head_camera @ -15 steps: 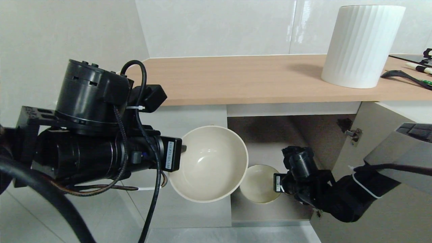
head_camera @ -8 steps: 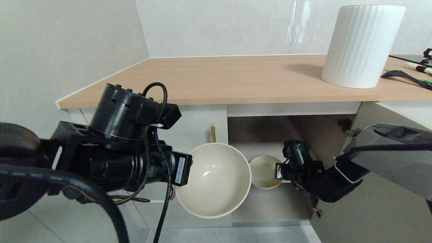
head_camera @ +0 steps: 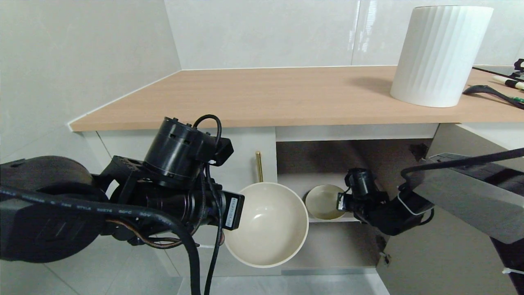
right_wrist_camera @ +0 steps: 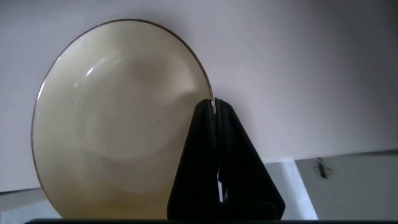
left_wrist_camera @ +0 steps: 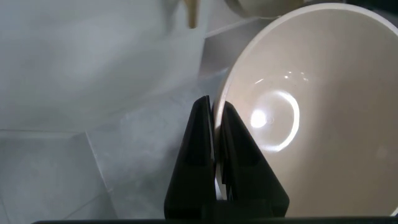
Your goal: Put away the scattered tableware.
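My left gripper (head_camera: 234, 213) is shut on the rim of a large cream bowl (head_camera: 267, 224), held in front of the closed cabinet door with its inside facing the head camera. In the left wrist view the fingers (left_wrist_camera: 202, 124) pinch that bowl (left_wrist_camera: 298, 112) at its edge. My right gripper (head_camera: 341, 201) is shut on the rim of a small beige bowl (head_camera: 323, 201), held open side up inside the open cabinet just above the shelf (head_camera: 327, 220). The right wrist view shows the small bowl clamped at its rim by the gripper (right_wrist_camera: 214, 109).
A wooden counter (head_camera: 286, 96) carries a tall white ribbed container (head_camera: 440, 55) and some dark utensils (head_camera: 491, 91) at the far right. A brass handle (head_camera: 258, 166) sits on the closed door. The open cabinet door (head_camera: 450, 246) stands at the right.
The left arm has lowered and moved right with the large bowl, uncovering the counter's corner and the brass handle. The right gripper has carried the small bowl down and deeper into the cabinet.
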